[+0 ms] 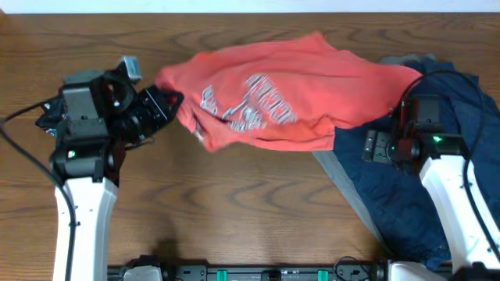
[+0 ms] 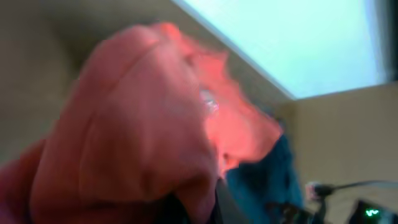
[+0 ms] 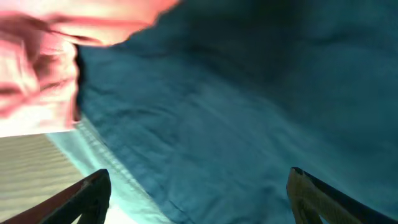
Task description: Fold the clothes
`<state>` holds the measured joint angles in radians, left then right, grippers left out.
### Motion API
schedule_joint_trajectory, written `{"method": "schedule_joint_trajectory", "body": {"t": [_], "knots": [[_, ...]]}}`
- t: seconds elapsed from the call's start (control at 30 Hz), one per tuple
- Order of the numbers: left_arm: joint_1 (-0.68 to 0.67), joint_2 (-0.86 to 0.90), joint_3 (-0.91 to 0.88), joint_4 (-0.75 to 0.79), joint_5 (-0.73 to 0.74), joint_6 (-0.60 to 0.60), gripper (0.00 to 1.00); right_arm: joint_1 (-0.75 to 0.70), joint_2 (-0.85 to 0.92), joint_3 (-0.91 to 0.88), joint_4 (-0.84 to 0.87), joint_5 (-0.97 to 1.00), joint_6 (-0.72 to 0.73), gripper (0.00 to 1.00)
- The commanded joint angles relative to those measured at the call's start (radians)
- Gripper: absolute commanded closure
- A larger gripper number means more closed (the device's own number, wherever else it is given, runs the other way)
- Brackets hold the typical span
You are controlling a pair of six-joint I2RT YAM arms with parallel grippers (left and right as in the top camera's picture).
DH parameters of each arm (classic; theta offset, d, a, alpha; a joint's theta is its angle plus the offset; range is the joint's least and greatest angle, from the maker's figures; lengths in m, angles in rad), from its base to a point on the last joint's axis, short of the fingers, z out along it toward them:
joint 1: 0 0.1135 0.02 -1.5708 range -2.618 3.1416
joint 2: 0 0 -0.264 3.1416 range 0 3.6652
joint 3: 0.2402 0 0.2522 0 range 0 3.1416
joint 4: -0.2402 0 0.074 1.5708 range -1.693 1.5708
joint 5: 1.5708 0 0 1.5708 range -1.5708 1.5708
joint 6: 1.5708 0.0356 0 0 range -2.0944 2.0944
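Note:
The coral-red T-shirt (image 1: 289, 86) with varsity lettering lies crumpled across the table's far middle. My left gripper (image 1: 167, 102) is shut on its left edge. In the left wrist view the red cloth (image 2: 137, 124) hangs bunched right at the jaws (image 2: 208, 208) and hides most of them. A navy T-shirt (image 1: 461, 101) lies at the right with a grey one (image 1: 344, 178) showing under its left edge. My right gripper (image 1: 370, 146) hovers open and empty over the navy cloth (image 3: 249, 112), its fingers (image 3: 196, 193) wide apart. The grey hem (image 3: 99, 155) and the red shirt's edge (image 3: 37, 62) lie to its left.
Bare wooden table (image 1: 234, 203) fills the near middle and the far left. The table's far edge (image 1: 234, 9) runs along the top. A black cable (image 1: 19, 148) loops beside the left arm. The arm bases stand at the near edge.

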<state>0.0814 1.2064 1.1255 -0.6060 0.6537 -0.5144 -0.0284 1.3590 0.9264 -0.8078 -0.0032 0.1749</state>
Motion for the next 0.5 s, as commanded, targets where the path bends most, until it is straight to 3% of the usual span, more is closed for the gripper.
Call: {"method": "schedule_joint_trajectory", "body": {"t": [0.0, 0.13, 0.37, 0.47], "knots": [[-0.008, 0.079, -0.011, -0.034, -0.154, 0.179, 0.9, 0.013, 0.06, 0.006, 0.027, -0.119, -0.082, 0.12], [-0.008, 0.159, -0.011, 0.065, -0.343, 0.204, 0.89, 0.058, 0.143, 0.006, 0.074, -0.159, -0.122, 0.12], [0.012, 0.219, -0.01, 0.538, -0.366, 0.191, 0.89, 0.139, 0.286, 0.006, 0.105, -0.158, -0.147, 0.11], [0.032, 0.219, 0.013, 0.638, -0.483, 0.121, 0.89, 0.161, 0.332, 0.006, 0.13, -0.158, -0.148, 0.11]]}}
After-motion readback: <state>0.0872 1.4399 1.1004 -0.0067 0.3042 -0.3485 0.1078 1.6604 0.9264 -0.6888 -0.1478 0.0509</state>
